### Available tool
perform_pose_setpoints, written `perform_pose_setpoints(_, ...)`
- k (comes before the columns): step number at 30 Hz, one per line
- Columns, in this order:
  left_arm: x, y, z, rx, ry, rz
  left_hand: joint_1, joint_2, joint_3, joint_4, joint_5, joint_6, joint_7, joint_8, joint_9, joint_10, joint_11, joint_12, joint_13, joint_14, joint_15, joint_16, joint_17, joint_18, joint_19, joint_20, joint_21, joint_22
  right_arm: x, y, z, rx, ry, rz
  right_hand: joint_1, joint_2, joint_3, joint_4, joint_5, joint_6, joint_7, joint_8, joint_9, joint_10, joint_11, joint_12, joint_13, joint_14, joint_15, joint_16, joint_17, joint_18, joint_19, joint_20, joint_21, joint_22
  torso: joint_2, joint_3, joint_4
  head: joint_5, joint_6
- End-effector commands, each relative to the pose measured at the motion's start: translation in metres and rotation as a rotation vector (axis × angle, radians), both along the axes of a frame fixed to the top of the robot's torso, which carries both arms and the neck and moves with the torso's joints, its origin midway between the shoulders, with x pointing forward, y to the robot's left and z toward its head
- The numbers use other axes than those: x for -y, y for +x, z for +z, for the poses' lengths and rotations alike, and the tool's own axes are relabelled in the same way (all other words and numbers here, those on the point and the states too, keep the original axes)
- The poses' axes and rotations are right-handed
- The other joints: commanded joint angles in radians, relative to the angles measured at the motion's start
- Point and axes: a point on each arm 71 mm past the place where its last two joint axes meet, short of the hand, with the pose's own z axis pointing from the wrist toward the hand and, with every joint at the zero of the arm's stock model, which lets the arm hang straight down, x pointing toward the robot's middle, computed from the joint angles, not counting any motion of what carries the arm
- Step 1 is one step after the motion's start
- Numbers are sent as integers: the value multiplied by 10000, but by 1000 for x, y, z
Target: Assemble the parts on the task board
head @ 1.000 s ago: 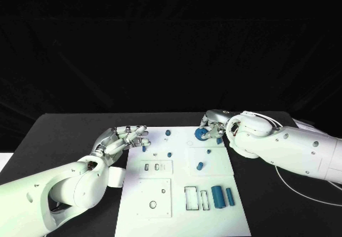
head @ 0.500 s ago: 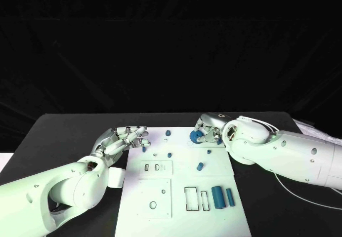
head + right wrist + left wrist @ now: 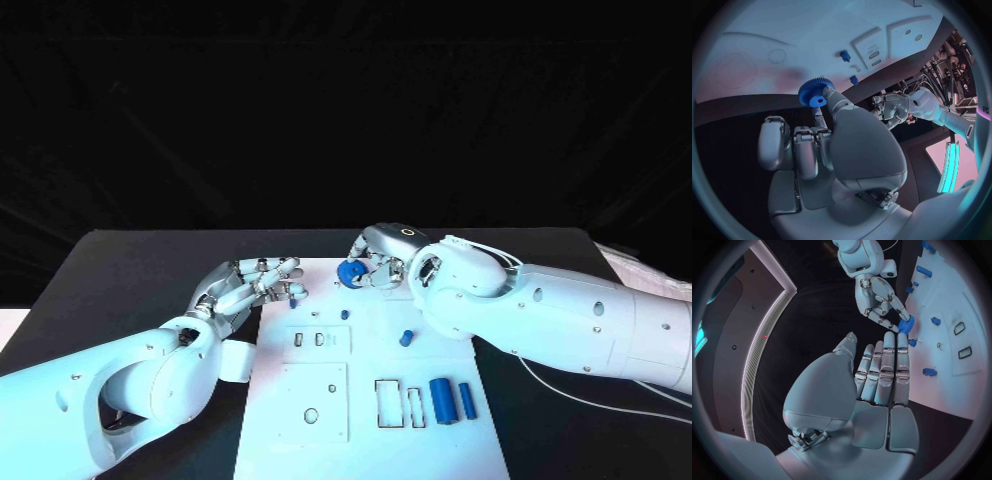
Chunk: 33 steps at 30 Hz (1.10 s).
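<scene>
Two hands work over the board (image 3: 368, 420). The right hand (image 3: 378, 262) pinches one blue gear (image 3: 351, 271) at its fingertips, above the board's far edge. The left hand (image 3: 253, 285) holds nothing, its fingers straight and side by side at the board's left far corner, near one small blue peg (image 3: 294, 292). Counted on the board: two blue cylinders (image 3: 450, 400) lying flat near the right edge, beside two empty rectangular slots (image 3: 398, 402); one blue piece (image 3: 407, 336) at mid-board; one small peg (image 3: 345, 314) further back. Bare black surface (image 3: 130, 270) lies open left of the board and behind it. No writing can be read.
</scene>
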Motion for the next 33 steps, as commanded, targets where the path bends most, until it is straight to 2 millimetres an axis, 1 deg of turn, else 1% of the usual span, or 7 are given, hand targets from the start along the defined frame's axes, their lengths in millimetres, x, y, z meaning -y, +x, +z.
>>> perform_pose_setpoints(1,4,-1,2,46,-100,-288,65,8,19,-53,49,-5,54,-68,-14,1,56,-55,-14,-41,16,-33,14,105,-46,23,-48,-8,-9,1,-1,205,-78,-118,-40,22,80,28,25,399,-179,22,31,1021,-77,4,2590,1024,-59,40,2628,-94,62,15,36,21,10,5,2,70,-25)
perform_pose_setpoints(9,5,-1,1,46,-104,-297,65,8,19,-53,49,-5,54,-68,-14,1,56,-55,-14,-41,16,-33,14,105,-46,23,-48,-8,-26,3,-12,-39,-410,39,-122,-14,171,34,-85,376,-161,-7,21,1001,-61,-27,2563,1024,-47,40,2628,-94,56,21,33,20,14,0,13,92,-40)
perform_pose_setpoints(16,5,-1,1,51,-114,-312,64,10,19,-53,49,-6,54,-69,-14,0,57,-56,-14,-41,16,-33,15,105,-46,23,-48,-8,-31,4,-23,-280,-629,83,-198,-49,212,51,-127,347,-145,-34,13,987,-47,-49,2544,1024,-37,40,2628,-93,49,28,29,14,13,18,-13,153,-57)
perform_pose_setpoints(25,5,0,1,59,-109,-294,57,28,22,-53,48,-11,58,-79,-15,-5,60,-69,-14,-40,18,-43,23,106,-48,25,-51,-10,-34,6,-30,-196,-715,52,-340,-181,264,68,-219,187,-85,-144,-19,924,2,-149,2459,1024,-1,40,2628,-88,23,53,12,-16,16,20,-26,168,-54)
perform_pose_setpoints(28,5,0,1,53,-103,-288,57,28,22,-53,48,-11,58,-79,-15,-5,60,-69,-14,-40,18,-43,23,106,-48,25,-51,-10,-33,7,-31,-102,-606,14,-466,-343,295,94,-367,-523,135,-501,-86,727,176,-459,2199,1024,124,40,2628,-70,-66,128,-53,-141,13,17,-20,164,-55)
perform_pose_setpoints(32,4,0,1,42,-98,-289,57,28,22,-53,48,-11,58,-79,-15,-5,60,-69,-14,-40,18,-43,23,106,-48,25,-51,-10,-33,9,-31,-73,-493,9,-575,-500,292,143,-745,-1349,306,-547,-77,515,349,-790,1933,1024,291,40,2628,-41,-176,295,-135,-292,9,16,-16,155,-56)
perform_pose_setpoints(33,4,0,1,37,-97,-293,57,28,22,-53,48,-11,58,-79,-15,-5,60,-69,-14,-40,18,-43,23,106,-48,25,-51,-10,-33,9,-31,-86,-482,19,-660,-588,224,218,-833,-1829,324,-562,-90,444,373,-901,1846,1024,323,40,2628,-28,-206,342,-158,-333,9,15,-16,155,-56)
